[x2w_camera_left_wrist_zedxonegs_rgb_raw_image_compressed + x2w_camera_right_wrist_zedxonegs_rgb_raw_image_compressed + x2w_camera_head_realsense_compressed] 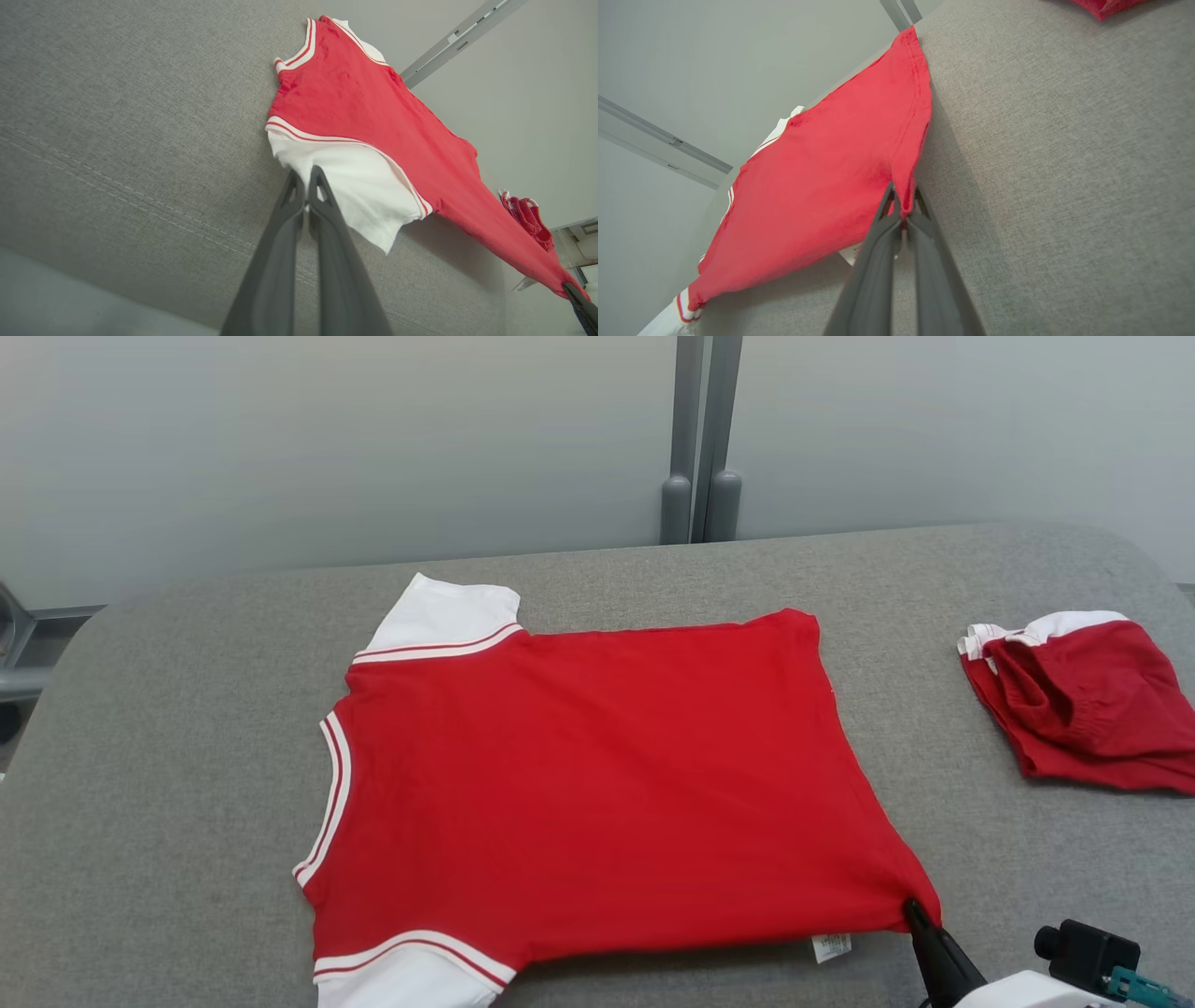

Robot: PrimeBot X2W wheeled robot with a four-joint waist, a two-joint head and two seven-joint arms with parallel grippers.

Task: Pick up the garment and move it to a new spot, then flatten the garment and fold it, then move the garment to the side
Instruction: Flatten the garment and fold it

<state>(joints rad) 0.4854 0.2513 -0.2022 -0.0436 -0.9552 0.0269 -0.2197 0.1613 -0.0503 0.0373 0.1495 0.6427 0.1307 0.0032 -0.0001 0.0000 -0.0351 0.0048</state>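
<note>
Right gripper (912, 907) closed, pinching the near right hem corner of the garment (597, 775); in the right wrist view a fold of red cloth is caught between the shut fingers (920, 233). Left gripper (306, 184) also closed, tips clamped on the edge of the white near sleeve (355, 186).

Table (187, 728): grey woven cover, rounded far corners, far edge running in front of the pale wall panels (327, 439) and a grey post (700, 439). Bare cover lies wide to the left of the garment, in a narrower band behind it, and in a gap to its right.

Garment: red shirt with white sleeves and striped trim, spread mostly flat at table centre, neck to the left, hem to the right. Near right corner is drawn to a point at the right gripper. Near sleeve runs off the bottom of the head view.

Folded red piece (1083, 709), white-trimmed, sits at the right edge, well apart from the garment.

White label (830, 946) pokes out under the near hem, just beside the right gripper.
</note>
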